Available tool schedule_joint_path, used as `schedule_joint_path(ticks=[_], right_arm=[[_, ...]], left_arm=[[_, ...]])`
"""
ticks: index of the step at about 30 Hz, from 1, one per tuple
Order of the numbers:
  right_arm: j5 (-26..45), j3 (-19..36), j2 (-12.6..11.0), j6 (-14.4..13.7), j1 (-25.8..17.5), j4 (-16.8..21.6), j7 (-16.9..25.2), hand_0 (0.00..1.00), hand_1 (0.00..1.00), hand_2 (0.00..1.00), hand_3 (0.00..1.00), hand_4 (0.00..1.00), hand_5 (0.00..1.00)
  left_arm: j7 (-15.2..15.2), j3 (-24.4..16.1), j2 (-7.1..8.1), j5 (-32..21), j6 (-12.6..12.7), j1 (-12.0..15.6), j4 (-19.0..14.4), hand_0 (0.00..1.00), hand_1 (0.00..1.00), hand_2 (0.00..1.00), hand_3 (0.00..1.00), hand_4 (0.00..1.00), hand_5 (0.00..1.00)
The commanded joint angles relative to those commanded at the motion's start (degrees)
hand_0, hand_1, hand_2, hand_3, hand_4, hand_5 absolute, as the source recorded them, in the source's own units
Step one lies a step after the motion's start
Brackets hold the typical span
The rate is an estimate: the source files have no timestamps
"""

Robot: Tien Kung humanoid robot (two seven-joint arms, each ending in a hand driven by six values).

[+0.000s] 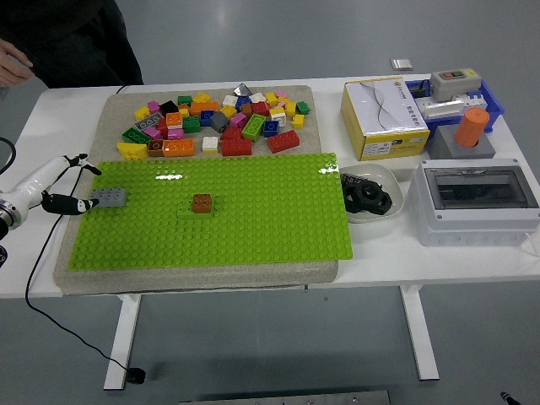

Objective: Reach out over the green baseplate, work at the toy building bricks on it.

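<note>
1. The baseplate (253,215) lies on a grey mat (110,114) in the middle of the table (371,261).
2. Only two pieces are seen placed on it: a grey brick (109,197) near its left edge and a brown brick (202,202), seated on a green brick, nearer the middle.
3. The left hand (52,190) is seen at the plate's left edge, fingers spread and nothing pinched; a fingertip (82,205) lies just beside the grey brick.
4. The loose pile (215,122) is left behind the plate, so most of the building is judged undone.
5. A person's hand (13,66) is seen at the top left, well apart from the bricks.
</note>
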Motion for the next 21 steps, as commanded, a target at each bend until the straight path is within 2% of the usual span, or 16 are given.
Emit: schedule_joint_path(ticks=[3, 9, 12, 16, 21], right_arm=[[-0.47, 0.45, 0.20, 0.01, -0.28, 0.00, -0.08, 0.696, 0.590, 0.711, 0.692, 0.744, 0.779], [-0.80, 0.82, 0.72, 0.05, -1.10, 0.00, -0.13, 0.696, 0.593, 0.711, 0.692, 0.744, 0.779], [-0.69, 0.82, 0.88, 0.07, -1.53, 0.00, -0.10, 0.696, 0.593, 0.711, 0.692, 0.744, 0.779], [-0.51, 0.70, 1.11, 0.11, -2.05, 0.00, -0.09, 0.697, 0.592, 0.711, 0.692, 0.744, 0.779], [-0.14, 0.42, 1.30, 0.08, -2.17, 0.00, 0.02, 0.698, 0.590, 0.711, 0.692, 0.744, 0.779]], left_arm=[[0.49, -4.96, -1.56, -0.62, -0.44, 3.96, -5.53, 0.998, 0.998, 0.998, 0.678, 0.783, 0.002], [1.21, -15.43, -6.79, -0.71, -1.03, 12.57, -16.92, 0.998, 0.998, 0.998, 0.670, 0.779, 0.002], [1.21, -19.96, -8.44, -1.14, -1.06, 16.13, -21.74, 0.998, 0.998, 0.998, 0.670, 0.779, 0.002], [1.05, -25.74, -9.61, -2.92, -1.02, 20.23, -27.75, 0.995, 0.998, 0.998, 0.667, 0.779, 0.002], [0.91, -30.84, -10.28, -3.48, -0.98, 21.35, -33.32, 0.994, 0.998, 0.998, 0.662, 0.786, 0.002]])
